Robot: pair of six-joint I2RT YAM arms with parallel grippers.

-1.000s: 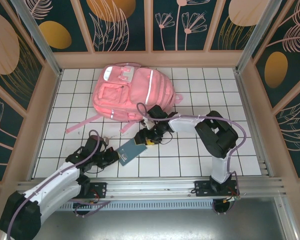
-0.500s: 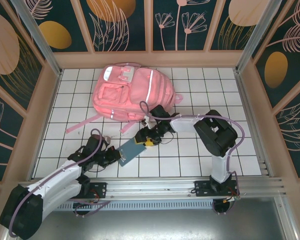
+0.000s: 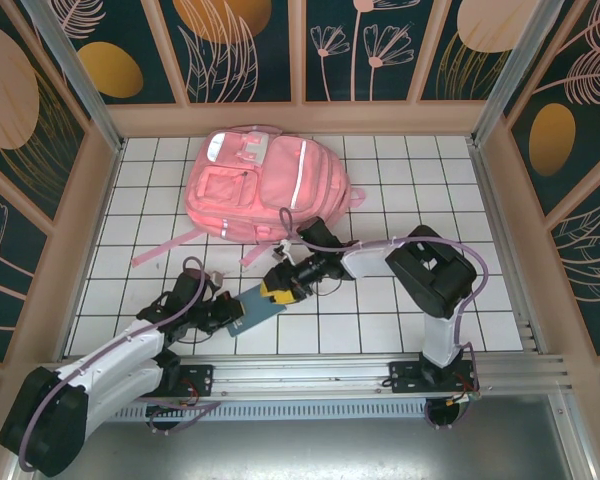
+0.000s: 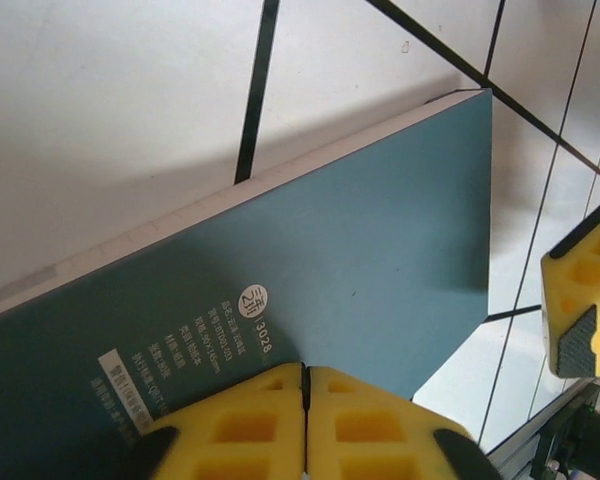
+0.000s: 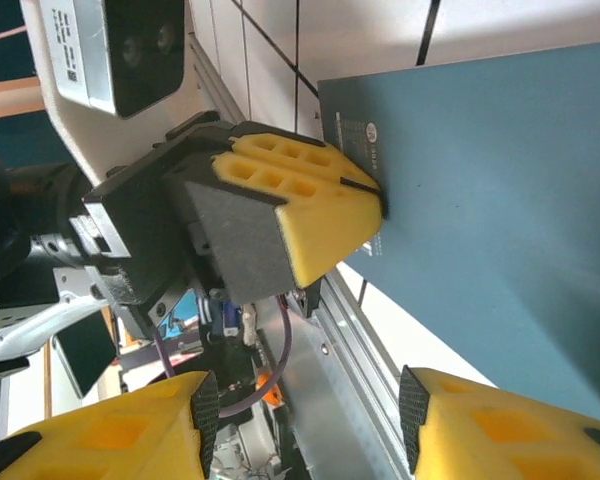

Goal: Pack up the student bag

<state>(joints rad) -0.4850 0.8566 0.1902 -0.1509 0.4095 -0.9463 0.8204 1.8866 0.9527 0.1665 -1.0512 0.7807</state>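
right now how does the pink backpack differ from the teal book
The backpack is pink, soft and bulky; the book is teal, thin and flat. The backpack is by far the bigger of the two. The backpack lies toward the back with no fingers on it, while the book lies near the front with the left fingers shut and tipped onto its cover. Both lie on the white tiled table.

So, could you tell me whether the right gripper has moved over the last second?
Yes. Against the pink backpack in the top view, the right gripper has shifted away from it, leftward and toward the near edge, over the teal notebook.
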